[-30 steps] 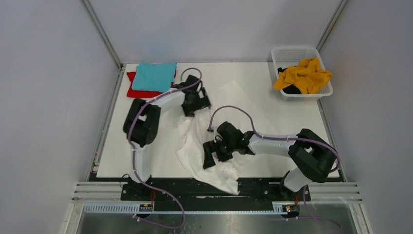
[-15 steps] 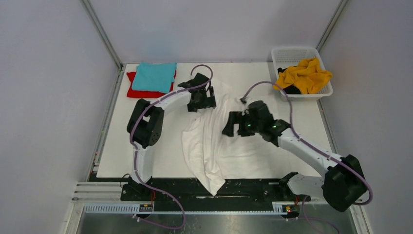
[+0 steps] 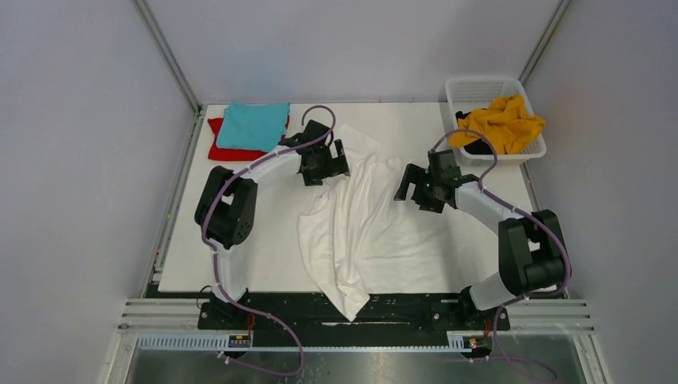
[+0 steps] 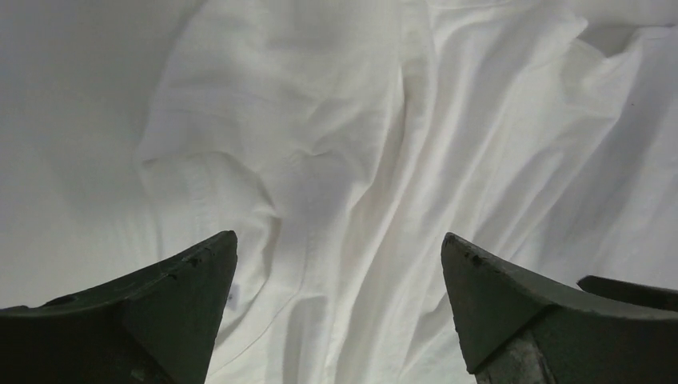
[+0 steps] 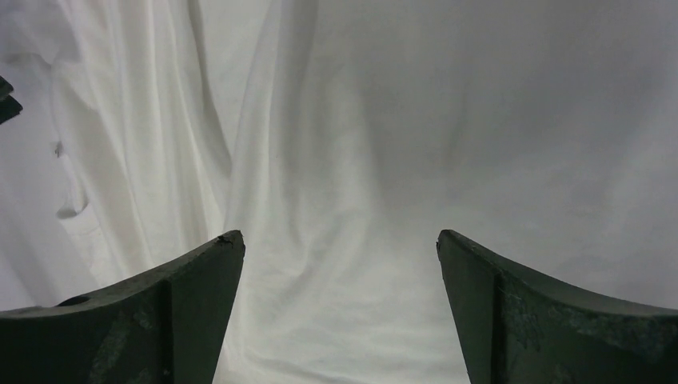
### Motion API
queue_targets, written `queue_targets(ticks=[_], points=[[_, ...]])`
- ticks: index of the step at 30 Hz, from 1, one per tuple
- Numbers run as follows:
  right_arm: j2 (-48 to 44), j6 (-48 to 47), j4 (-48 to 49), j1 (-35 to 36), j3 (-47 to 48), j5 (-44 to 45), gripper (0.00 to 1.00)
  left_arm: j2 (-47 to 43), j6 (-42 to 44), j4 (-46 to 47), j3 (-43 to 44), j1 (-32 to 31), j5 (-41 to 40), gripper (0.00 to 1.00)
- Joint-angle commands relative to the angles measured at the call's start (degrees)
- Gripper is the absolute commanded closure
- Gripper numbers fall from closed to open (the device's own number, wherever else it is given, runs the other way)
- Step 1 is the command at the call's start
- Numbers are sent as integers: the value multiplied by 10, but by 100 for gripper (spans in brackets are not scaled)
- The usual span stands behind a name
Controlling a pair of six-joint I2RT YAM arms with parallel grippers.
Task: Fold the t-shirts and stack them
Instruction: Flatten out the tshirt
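The white t-shirt (image 3: 364, 232) lies wrinkled and spread across the middle of the table, one end hanging over the near edge. It fills the left wrist view (image 4: 344, 160) and the right wrist view (image 5: 320, 208). My left gripper (image 3: 329, 170) is open and empty over the shirt's far left part. My right gripper (image 3: 412, 186) is open and empty over its far right edge. The teal t-shirt (image 3: 253, 126) lies folded on the folded red t-shirt (image 3: 225, 149) at the far left. The mustard-yellow t-shirt (image 3: 500, 122) is heaped in the basket.
A white lattice basket (image 3: 480, 86) stands at the far right corner, with a dark cloth (image 3: 478, 146) under the yellow shirt. Grey walls close in the table on three sides. The arm bases sit on a black rail (image 3: 344, 308) at the near edge.
My right gripper has swung from the shirt's near middle to its far right edge. The shirt has been pulled out wider. My left gripper shifted slightly toward the far side.
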Motion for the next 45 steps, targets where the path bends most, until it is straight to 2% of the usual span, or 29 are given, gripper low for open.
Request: queue_targets(ticks=[1,5,9,11,12,14,22,27,33,36,40,45], points=[[55,17,27,-23,44,-35,1,41,-31,50,20,-8,64,1],[63,23,34,-36,25,-31,1,66,-29,18,7,1,32,1],[49,28,38,-55,-8,-24,1,64,-24,3,-35,35,22,1],[48,29,37,-65,-19,-22,1,50,-20,16,-59,59,42,1],[48,29,37,-74,-25,-23,1,42,-21,51,-68,69,41,1],[45,30,35,-86,-33,-29,2,28,-17,-18,-67,82,10,1],[19,39,34,-110,-54,-33,2,7,17,-121,-19,120,-73,1],[-10,43,31,-120,-60,-25,2,-50,8,-163,-13,120,-142,1],[-65,23,-4,-122,-39,9,2,-138,-9,-165,-46,113,-146,1],[-84,27,-13,-122,-44,23,2,-161,-14,-162,-60,86,-133,1],[-75,49,-3,-119,-62,27,2,-136,-23,-149,-54,30,-108,1],[-5,49,5,-99,-32,10,2,-40,-38,-131,-10,5,-68,1]])
